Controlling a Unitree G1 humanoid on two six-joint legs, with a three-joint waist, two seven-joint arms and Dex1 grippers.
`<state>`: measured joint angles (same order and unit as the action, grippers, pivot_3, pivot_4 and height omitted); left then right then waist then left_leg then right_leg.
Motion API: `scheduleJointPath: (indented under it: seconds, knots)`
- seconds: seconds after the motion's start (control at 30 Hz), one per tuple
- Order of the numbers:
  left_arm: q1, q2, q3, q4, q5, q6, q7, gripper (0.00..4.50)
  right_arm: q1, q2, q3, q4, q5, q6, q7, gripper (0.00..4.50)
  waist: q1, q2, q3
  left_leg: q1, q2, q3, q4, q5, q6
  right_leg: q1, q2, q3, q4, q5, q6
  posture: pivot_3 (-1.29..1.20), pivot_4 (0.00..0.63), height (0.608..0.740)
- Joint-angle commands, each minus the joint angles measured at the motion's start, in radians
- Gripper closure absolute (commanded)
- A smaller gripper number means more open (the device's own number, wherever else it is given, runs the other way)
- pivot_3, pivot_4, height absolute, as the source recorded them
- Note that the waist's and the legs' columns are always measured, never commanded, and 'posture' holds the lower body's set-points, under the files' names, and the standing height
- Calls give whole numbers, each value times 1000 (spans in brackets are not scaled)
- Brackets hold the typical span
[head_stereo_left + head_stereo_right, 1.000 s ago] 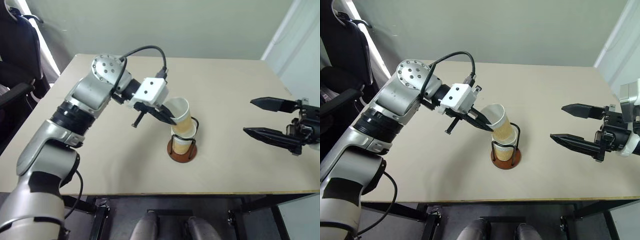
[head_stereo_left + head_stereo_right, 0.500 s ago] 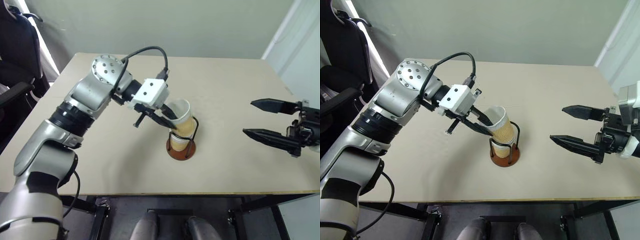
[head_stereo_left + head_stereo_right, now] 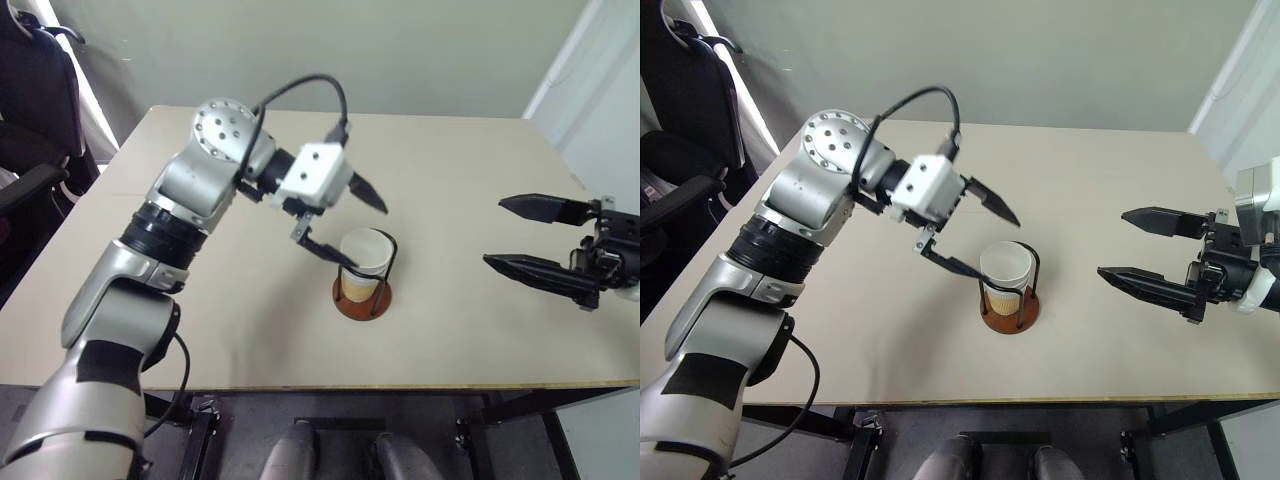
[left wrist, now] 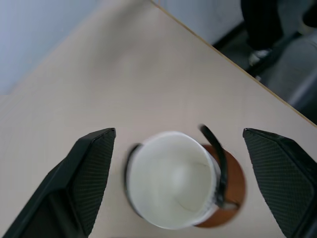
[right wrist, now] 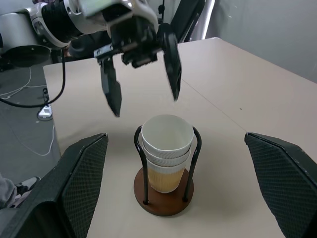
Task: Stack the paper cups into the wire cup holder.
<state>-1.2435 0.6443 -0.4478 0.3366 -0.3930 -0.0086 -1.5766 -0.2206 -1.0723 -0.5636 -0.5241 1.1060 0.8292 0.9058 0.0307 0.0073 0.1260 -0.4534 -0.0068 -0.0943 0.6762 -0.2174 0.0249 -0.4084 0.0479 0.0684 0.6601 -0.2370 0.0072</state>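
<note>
At desk centre, I see three paper cups (image 5: 167, 148) nested in the wire cup holder (image 5: 163, 197), left end effector (image 3: 345, 220) released at its 11 o'clock, right end effector (image 3: 525, 235) released; stacking looks done.

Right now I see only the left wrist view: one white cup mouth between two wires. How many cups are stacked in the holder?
Observer: Three paper cups sit nested in the wire cup holder; the right wrist view shows three rims.
Operator: Does my left hand touch the top cup?
Observer: No. The left hand is open, with both fingertips above the rim and apart from it.
Operator: Where is the right hand?
Observer: The right hand is open and holds nothing, off to the holder's right.
</note>
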Motion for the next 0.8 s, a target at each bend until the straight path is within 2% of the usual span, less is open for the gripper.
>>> scheduleJointPath:
  seconds: [0.03,0.17,0.3,0.37,0.57,0.8]
  knots:
    - [-3,45,134,-35,-66,139,-13,9,-22,-1,9,4,2,-26,20,0,-2,0,0,0,0,0,0,0,0,0,0,0,0,0,0,0,150,740]
    - [133,195,281,-70,-85,289,47,9,17,-30,2,32,-32,-30,99,0,-15,2,-1,1,0,0,-1,0,0,0,0,0,0,0,0,0,150,740]
    - [386,376,448,-119,-104,407,95,9,79,-81,-42,85,-90,-36,195,0,-22,3,-1,2,0,1,-5,1,-2,-2,1,1,0,-1,0,0,150,740]
    - [510,431,519,-151,-119,443,112,9,86,-103,-38,124,-128,-52,227,0,-23,3,-1,2,0,1,-6,1,-2,-2,1,3,0,-1,0,0,150,740]
    - [705,489,665,-250,-172,529,148,9,38,-142,80,257,-259,-124,294,0,-3,1,-1,4,0,1,-3,3,-1,-1,1,3,0,0,-4,0,150,740]
    - [872,511,772,-371,-207,590,180,9,-81,-128,194,345,-306,-178,380,0,-16,1,-1,9,0,2,-7,3,-3,1,1,3,2,0,-10,0,150,740]
